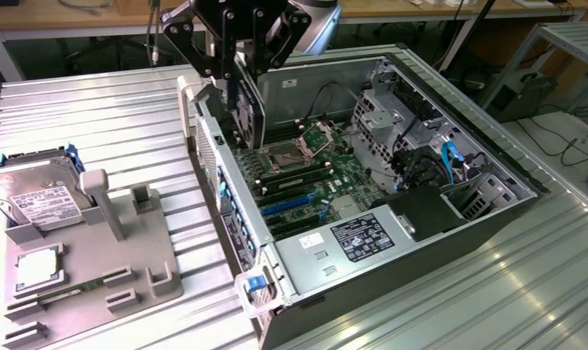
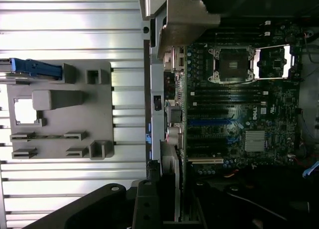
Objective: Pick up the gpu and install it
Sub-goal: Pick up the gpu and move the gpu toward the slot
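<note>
In the exterior view, a grey moulded parts tray is seen at 8 o'clock, with a silver boxy hard drive stood in it. At 12 o'clock the black gripper is clamped narrowly on the gpu, a thin flat circuit card held upright over the open black computer case. Pick-up is judged done; seating in the blue slots is not yet done.

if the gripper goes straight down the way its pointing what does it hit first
Most likely the motherboard inside the open computer case: the gripper points down into it, and the gpu it holds would touch first, close to the rear wall. Depth is hard to judge.
</note>
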Robot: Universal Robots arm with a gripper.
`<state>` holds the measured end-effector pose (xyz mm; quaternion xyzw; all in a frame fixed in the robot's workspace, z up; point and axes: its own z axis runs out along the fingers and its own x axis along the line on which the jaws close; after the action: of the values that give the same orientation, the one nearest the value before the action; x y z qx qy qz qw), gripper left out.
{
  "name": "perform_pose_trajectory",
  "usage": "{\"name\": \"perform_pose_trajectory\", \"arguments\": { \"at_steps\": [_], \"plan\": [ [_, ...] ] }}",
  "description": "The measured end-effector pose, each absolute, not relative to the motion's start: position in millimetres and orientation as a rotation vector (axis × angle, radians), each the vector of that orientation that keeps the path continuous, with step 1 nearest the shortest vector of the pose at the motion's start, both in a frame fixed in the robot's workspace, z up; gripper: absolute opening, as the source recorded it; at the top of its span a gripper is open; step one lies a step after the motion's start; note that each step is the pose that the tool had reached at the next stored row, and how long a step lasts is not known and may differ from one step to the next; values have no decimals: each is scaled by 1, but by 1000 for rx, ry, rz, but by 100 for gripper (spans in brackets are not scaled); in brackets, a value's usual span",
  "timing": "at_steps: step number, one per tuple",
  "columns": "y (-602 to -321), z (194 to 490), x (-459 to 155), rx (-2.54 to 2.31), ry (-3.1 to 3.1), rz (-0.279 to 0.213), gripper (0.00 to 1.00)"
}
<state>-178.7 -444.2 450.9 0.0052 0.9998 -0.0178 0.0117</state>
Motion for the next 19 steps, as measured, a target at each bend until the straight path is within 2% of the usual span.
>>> {"name": "perform_pose_trajectory", "arguments": {
  "at_steps": [19],
  "plan": [
    [-444,451,-156,16,3118,-56,28]
  ]
}}
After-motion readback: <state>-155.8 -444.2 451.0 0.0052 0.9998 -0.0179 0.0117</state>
